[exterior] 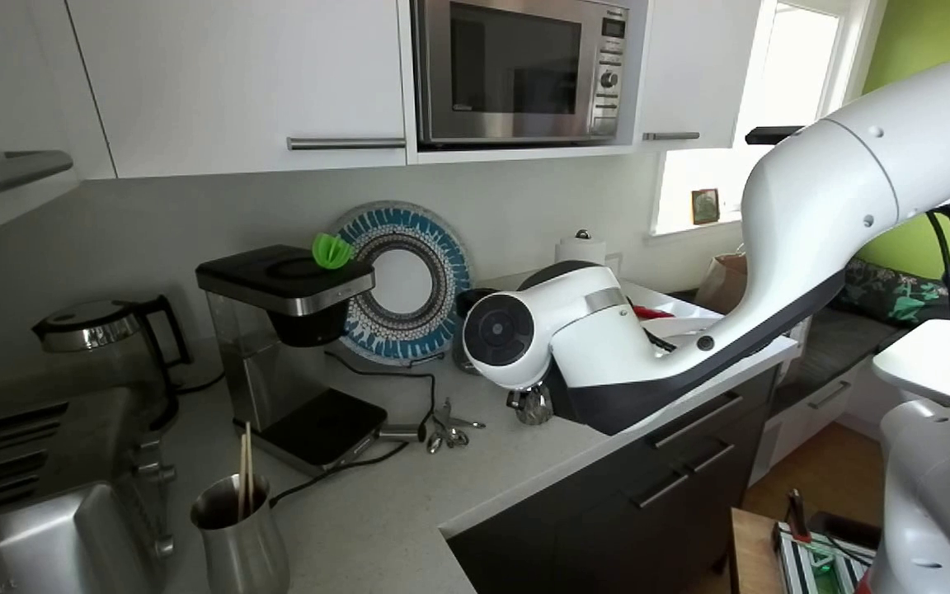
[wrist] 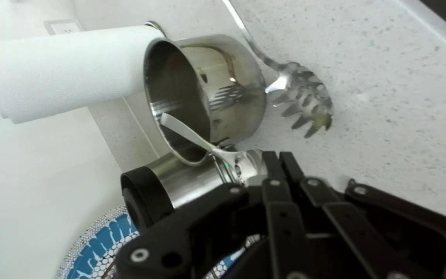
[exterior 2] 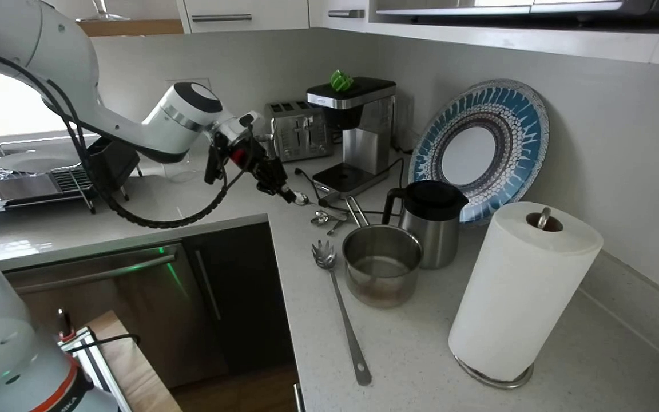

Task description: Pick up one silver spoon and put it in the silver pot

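The silver pot (exterior 2: 384,289), round and open, stands upright on the counter in an exterior view. In the wrist view the pot (wrist: 242,112) lies ahead of the fingers. My gripper (exterior 2: 290,195) is above the counter, short of the pot. In the wrist view the gripper (wrist: 280,157) is nearly closed on a silver spoon (wrist: 188,132) by its bowl end; the handle sticks out across the pot's mouth in the picture. The spoon (exterior 2: 301,198) shows at the fingertips. More loose silver utensils (exterior 2: 325,217) lie on the counter below. In an exterior view the wrist mostly hides the gripper.
A slotted serving spoon (exterior 2: 344,309) lies beside the pot. A steel jug with a black lid (exterior 2: 432,229) stands close behind it. A paper towel roll (exterior 2: 521,292), round patterned plate (exterior 2: 481,149), coffee machine (exterior 2: 358,134) and metal cup with sticks (exterior: 248,553) stand around.
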You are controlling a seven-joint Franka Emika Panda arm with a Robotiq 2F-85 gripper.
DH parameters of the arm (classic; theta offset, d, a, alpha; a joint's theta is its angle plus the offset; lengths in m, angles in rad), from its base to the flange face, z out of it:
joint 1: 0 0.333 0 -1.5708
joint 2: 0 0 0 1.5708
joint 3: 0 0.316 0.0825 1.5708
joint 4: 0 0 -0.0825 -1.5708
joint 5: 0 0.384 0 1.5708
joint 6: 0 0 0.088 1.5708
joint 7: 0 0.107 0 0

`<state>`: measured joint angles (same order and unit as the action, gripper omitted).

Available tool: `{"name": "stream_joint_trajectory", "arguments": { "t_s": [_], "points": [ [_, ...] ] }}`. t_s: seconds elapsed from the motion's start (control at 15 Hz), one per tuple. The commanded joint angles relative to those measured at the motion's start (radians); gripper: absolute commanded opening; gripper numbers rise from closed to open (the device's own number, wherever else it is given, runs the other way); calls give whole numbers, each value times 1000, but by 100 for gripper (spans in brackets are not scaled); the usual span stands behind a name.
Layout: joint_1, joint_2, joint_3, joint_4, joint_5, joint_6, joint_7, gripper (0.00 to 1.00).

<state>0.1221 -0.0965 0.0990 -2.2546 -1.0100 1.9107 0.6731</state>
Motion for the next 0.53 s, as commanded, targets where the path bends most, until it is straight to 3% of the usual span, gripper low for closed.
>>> {"name": "stream_joint_trajectory", "arguments": {
  "t_s": [0.0,0.4,0.47],
  "points": [
    [-50,-68,-35,-79,-75,50,-27,1],
    [-160,-172,-177,-224,-127,488,-32,1],
    [-141,-107,-128,-152,-112,387,-22,4]
  ]
}}
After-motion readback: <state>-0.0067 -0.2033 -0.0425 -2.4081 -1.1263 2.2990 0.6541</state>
